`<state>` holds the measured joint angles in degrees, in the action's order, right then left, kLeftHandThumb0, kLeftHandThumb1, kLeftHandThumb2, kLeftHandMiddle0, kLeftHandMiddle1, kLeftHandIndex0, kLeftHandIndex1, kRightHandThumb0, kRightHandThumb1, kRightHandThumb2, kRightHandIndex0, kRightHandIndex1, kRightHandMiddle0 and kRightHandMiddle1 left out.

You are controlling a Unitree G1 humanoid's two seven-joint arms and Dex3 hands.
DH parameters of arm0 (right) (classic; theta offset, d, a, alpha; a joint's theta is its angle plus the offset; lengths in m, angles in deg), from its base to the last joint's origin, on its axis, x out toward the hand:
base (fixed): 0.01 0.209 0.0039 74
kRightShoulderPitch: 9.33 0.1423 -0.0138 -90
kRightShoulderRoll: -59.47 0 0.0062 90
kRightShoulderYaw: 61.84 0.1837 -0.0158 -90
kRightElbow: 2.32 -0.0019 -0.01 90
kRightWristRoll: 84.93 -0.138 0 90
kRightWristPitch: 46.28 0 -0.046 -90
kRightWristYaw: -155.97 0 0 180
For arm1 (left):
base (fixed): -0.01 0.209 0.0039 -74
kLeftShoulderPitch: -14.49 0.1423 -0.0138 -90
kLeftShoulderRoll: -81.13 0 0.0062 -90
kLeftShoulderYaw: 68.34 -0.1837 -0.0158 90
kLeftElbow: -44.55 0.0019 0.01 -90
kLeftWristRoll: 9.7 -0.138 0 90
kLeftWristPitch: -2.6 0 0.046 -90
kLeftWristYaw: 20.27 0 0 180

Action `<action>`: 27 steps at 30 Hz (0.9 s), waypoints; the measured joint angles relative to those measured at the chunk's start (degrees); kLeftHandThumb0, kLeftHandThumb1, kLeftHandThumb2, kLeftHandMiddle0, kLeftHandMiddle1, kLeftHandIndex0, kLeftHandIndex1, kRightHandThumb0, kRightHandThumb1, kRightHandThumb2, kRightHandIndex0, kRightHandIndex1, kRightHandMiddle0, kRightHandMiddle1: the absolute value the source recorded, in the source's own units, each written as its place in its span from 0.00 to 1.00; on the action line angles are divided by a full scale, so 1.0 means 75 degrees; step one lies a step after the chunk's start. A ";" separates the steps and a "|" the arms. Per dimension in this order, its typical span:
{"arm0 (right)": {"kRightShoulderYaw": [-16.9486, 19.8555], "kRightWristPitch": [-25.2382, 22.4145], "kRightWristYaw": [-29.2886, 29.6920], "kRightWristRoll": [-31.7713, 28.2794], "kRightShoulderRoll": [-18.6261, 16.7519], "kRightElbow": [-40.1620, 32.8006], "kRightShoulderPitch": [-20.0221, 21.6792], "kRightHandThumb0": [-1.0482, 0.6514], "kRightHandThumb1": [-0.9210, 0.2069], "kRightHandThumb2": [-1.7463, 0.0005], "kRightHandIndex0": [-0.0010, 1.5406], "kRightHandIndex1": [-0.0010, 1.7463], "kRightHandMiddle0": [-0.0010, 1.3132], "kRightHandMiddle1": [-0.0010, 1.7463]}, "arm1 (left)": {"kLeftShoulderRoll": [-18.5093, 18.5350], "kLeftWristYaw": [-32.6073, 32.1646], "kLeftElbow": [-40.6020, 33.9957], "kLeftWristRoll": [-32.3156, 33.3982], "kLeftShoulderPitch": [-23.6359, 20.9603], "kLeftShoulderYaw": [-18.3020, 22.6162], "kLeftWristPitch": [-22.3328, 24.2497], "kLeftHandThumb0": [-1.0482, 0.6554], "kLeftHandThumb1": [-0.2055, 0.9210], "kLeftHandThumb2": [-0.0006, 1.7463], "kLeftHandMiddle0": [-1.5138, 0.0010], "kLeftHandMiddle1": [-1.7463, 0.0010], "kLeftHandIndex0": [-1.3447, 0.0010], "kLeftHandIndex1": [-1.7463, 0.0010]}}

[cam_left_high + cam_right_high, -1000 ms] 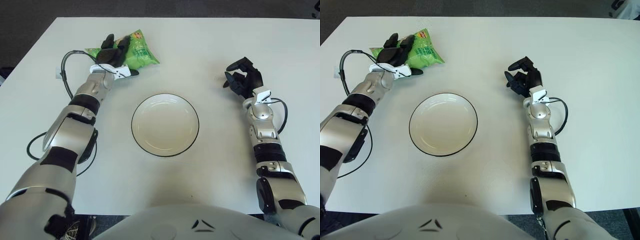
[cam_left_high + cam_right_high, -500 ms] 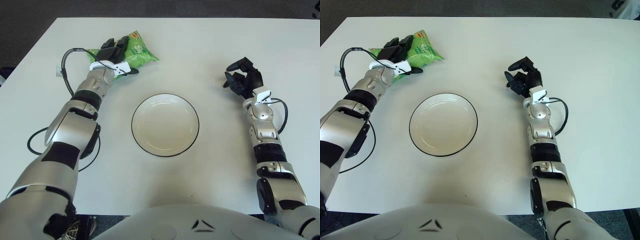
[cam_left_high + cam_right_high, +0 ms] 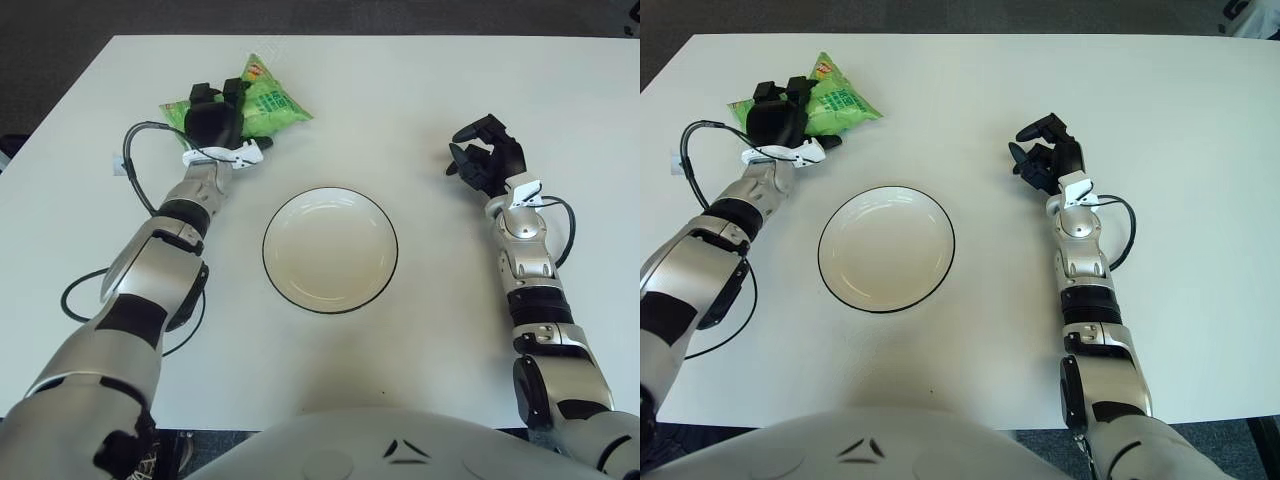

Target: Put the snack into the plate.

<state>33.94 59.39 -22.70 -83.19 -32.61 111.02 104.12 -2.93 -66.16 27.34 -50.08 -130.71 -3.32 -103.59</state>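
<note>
Green snack bag (image 3: 262, 103) at far-left of white table (image 3: 430, 90), well apart from plate (image 3: 330, 249) — plate sits mid-table, directly in front of torso, empty.

Left hand (image 3: 214, 122) over near-left end of bag, black fingers (image 3: 236, 92) draped onto the film. Looks like a top-down grab w/ wrist cocked up, prob. so palm clears the tabletop and fingers can pinch the crinkly pack from above. Full closure not visible: fingers touch the bag, but whether clamped or just laid on it, cannot tell. Bag appears flat on table, not lifted.

Right hand (image 3: 487, 155) off to right of plate, well apart from it, fingers loosely curled, holding nothing; idle, kept out of the path.

Judgement: grasp stage, task barely begun — 1 pick, 1 carry, 1 drop left. Next move calls for a firm pinch, then a lift and a sweep toward robot and inward to plate centre. Risk: slick puffy film slipping out, or bag getting pushed further away instead of gripped. Cable (image 3: 133, 165) looping off left wrist lies near the forearm's path; could snag.
</note>
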 measured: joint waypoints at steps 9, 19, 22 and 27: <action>-0.0013 -0.0080 -0.0042 0.0001 0.0059 0.0000 -0.0001 0.40 0.00 0.83 0.62 0.78 0.34 0.86 | 0.0129 -0.0499 0.0134 -0.0083 0.0027 -0.0126 -0.0759 0.62 0.53 0.69 0.66 0.00 0.67 0.06; -0.0058 -0.0071 -0.0089 0.0001 0.0129 0.0000 -0.0002 0.40 0.00 0.83 0.62 0.77 0.35 0.86 | 0.0355 -0.1293 -0.0073 -0.0200 0.0263 -0.0242 -0.1864 0.66 0.52 0.70 0.65 0.00 0.66 0.03; -0.0069 -0.0070 -0.0092 0.0001 0.0149 0.0001 -0.0002 0.40 0.00 0.83 0.62 0.77 0.35 0.86 | 0.0403 -0.1411 -0.0199 -0.0216 0.0288 -0.0248 -0.2141 0.79 0.62 0.62 0.69 0.00 0.63 0.01; -0.0094 -0.0070 -0.0094 0.0001 0.0164 0.0000 0.0001 0.40 0.00 0.83 0.62 0.77 0.35 0.85 | 0.0407 -0.1563 -0.0452 -0.0160 0.0318 -0.0167 -0.2559 0.84 0.65 0.59 0.71 0.00 0.62 0.00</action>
<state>33.24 58.86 -23.40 -83.18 -31.38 111.02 104.13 0.12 -77.88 23.95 -51.27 -128.33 -4.57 -122.78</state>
